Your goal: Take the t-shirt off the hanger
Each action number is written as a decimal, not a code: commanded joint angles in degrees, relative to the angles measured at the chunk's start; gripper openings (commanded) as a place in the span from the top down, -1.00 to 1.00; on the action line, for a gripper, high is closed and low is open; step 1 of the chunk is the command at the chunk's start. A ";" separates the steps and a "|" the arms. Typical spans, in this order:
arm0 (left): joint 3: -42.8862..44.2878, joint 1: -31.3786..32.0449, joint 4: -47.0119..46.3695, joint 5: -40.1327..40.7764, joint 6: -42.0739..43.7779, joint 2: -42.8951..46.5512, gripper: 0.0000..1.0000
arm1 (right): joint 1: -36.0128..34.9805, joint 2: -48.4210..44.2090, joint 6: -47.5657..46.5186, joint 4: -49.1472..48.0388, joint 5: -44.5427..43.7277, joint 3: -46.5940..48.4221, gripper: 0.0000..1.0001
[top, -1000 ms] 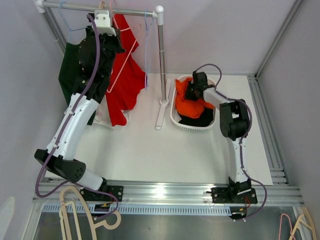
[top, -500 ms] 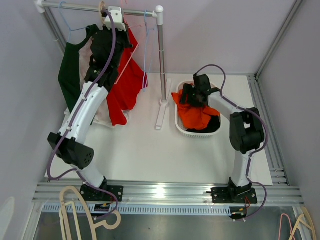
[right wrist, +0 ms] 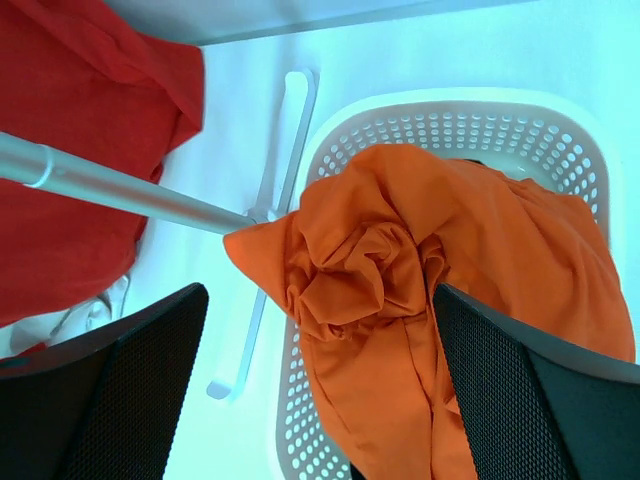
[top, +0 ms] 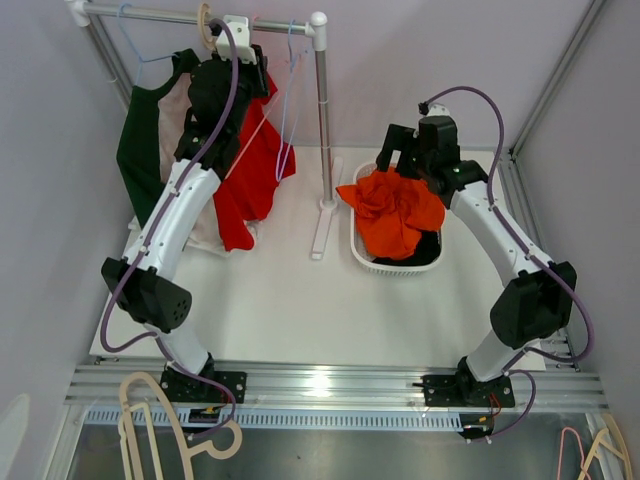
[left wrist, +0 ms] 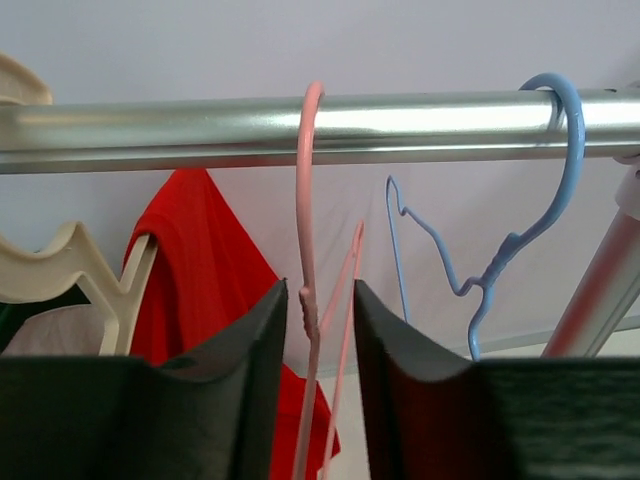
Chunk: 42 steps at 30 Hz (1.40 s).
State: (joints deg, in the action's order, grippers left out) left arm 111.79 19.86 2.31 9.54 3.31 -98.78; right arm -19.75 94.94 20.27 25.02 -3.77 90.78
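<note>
The orange t-shirt (top: 395,210) (right wrist: 400,290) lies crumpled in the white basket (top: 385,265) (right wrist: 470,120), one corner hanging over the rim. My right gripper (top: 405,165) (right wrist: 318,295) hovers above it, open wide and holding nothing. A bare pink hanger (left wrist: 305,250) (top: 262,115) hooks over the metal rail (left wrist: 150,135) (top: 150,14). My left gripper (left wrist: 320,290) (top: 245,55) is up at the rail with its jaws parted around the hanger's neck, a gap showing on the right side.
On the rail also hang a red garment (top: 255,165) (left wrist: 200,240), a dark green one (top: 135,150), a cream hanger (left wrist: 90,280) and an empty blue hanger (left wrist: 545,180). The rack's post (top: 322,110) stands between rail and basket. Spare hangers (top: 150,410) lie below the near edge.
My right gripper opened, let go of the orange t-shirt and rose away from the basket. My left gripper moved sideways along the rail and down a little and its jaws parted around the pink hanger.
</note>
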 commanded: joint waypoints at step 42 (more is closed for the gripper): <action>1.24 -14.14 7.19 -12.79 -4.81 5.62 -0.70 | 0.15 -16.01 -2.43 4.08 5.97 -7.90 -0.99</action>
State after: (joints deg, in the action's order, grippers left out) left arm 113.65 5.96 14.33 -4.19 -3.49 -95.79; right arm -19.79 80.79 18.35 29.74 0.80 83.20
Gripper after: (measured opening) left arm 0.851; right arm 0.993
